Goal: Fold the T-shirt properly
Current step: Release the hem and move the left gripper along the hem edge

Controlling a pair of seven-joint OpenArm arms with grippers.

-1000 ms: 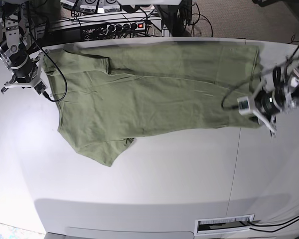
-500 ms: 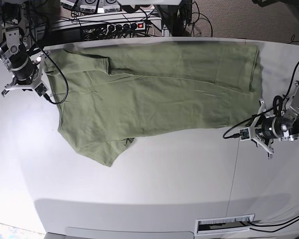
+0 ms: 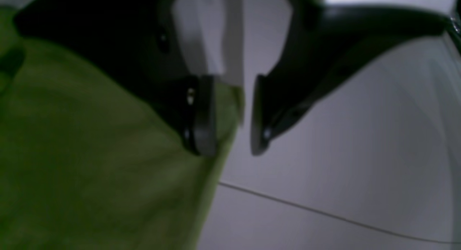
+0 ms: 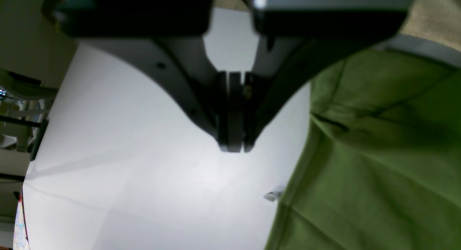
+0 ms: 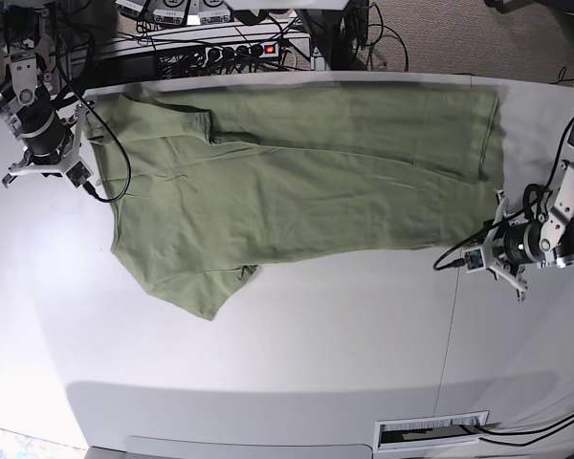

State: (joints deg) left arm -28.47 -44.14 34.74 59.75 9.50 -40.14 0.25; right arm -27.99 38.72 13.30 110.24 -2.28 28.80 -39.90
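**Shirt lies half-folded lengthwise, both arms parked at its ends**

The T-shirt [image 5: 297,182] lies flat on the white worktop [image 5: 268,354], stretched across its far half with its long axis running from side to side in the base view. It appears to be doubled over lengthwise: one sleeve pokes out at the near edge, and a second layer shows along the far side. The collar end points toward the right arm, the hem end toward the left arm. That layout suits the next fold, since each arm sits at one short end of the cloth.

The left gripper [image 3: 230,134] hovers low at the near hem corner. Its jaws stand partly open with a clear gap between them; one jaw overlaps the edge of the green fabric in the wrist view, the other sits over bare worktop. No cloth is visibly pinched, so it looks either freshly let go or lined up to take the corner.

The right gripper [image 4: 232,134] sits just beside the collar-and-shoulder edge, over bare worktop. Its jaws are pressed fully together with nothing between them, and the shirt is just off to one side. It seems to be idling clear of the cloth.
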